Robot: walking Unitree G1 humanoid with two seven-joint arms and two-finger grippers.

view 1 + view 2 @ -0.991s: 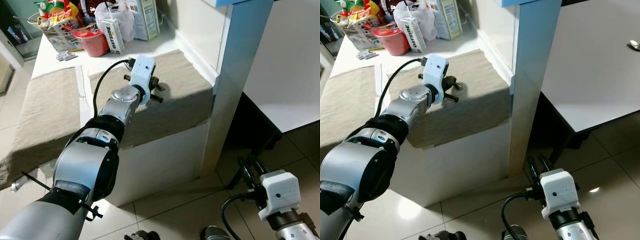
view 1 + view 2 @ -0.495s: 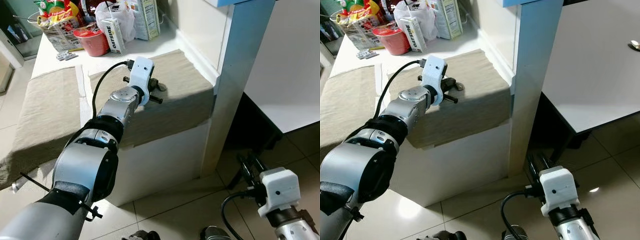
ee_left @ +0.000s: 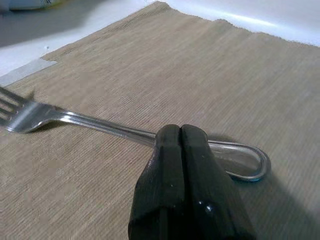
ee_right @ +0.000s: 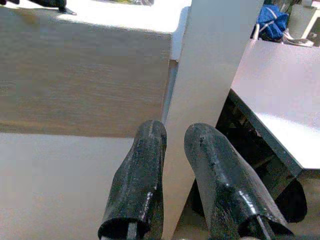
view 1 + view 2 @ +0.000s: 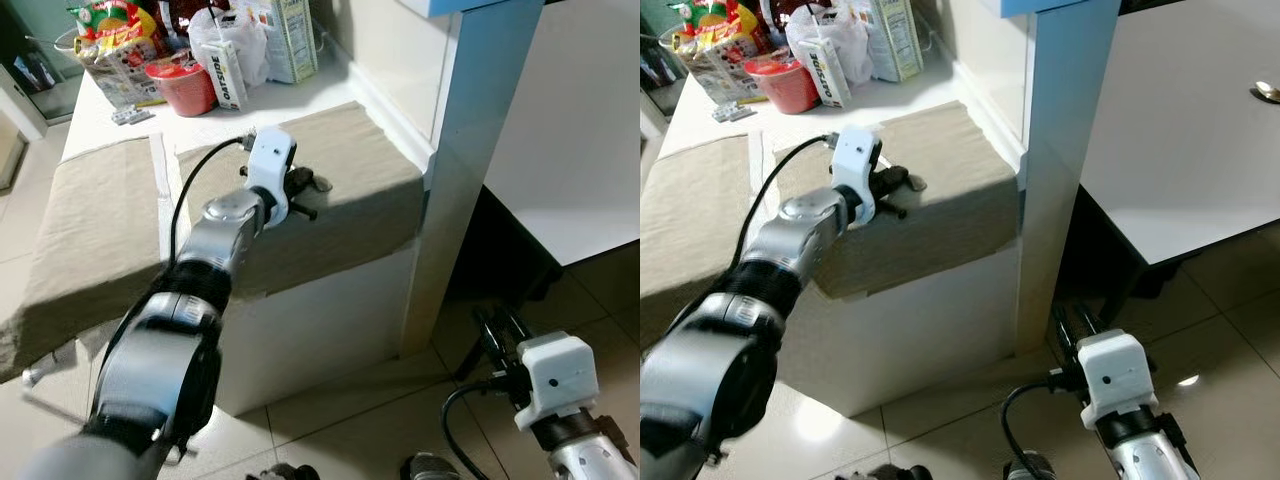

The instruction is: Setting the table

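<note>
A fork (image 3: 90, 122) lay on the tan placemat (image 5: 360, 165) on the tabletop (image 5: 330, 90), its looped handle beneath the closed fingers of the left gripper (image 3: 179, 137), tines toward 9 o'clock. The right gripper (image 4: 172, 150), slightly parted and empty, hung low. The lift would best be made straight up, handle kept level to prevent pivoting.

You are looking at a home kitchen or dining corner. The white surface (image 5: 330, 95) carries beige woven placemats (image 5: 360, 180), and at its far end stand groceries: an oat drink carton (image 5: 225, 72), a red bowl (image 5: 185, 85), a white plastic bag (image 5: 240, 35) and colourful snack packets (image 5: 115, 30). A fork (image 3: 100, 125) lies on one placemat. Glossy floor tiles (image 5: 350, 420) run below, and a second white table (image 5: 1180, 130) stands beside a pale blue pillar (image 5: 1055, 150).
</note>
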